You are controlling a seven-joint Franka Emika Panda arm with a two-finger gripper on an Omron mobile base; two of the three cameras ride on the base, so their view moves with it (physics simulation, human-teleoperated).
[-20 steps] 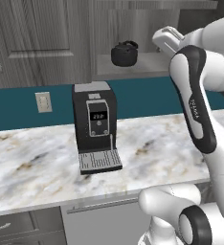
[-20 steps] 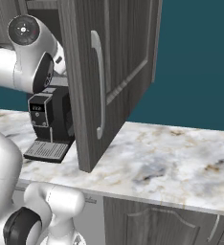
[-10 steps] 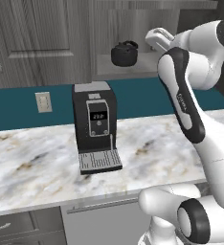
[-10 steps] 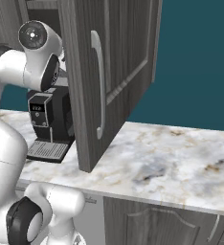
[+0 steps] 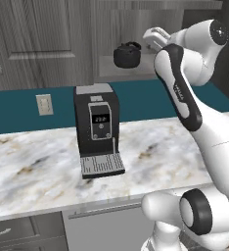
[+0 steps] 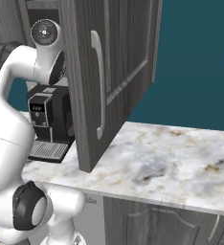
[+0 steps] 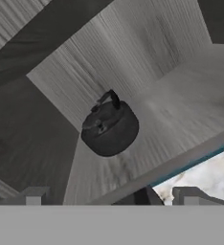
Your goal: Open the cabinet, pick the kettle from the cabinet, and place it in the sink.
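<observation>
The cabinet [image 6: 109,72] door stands swung open, giving the arm a way in. The kettle [image 5: 126,54] sits upright on the shelf above the coffee machine [image 5: 98,128]. The pincer [image 5: 152,38], released and wide, hangs just right of it, not touching, lined up to reach in.

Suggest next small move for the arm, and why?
Probably ease the open tool further into the dark grey cabinet toward the squat black kettle: the door is already swung open, and the kettle sits untouched on the shelf, ahead of the tool.
</observation>
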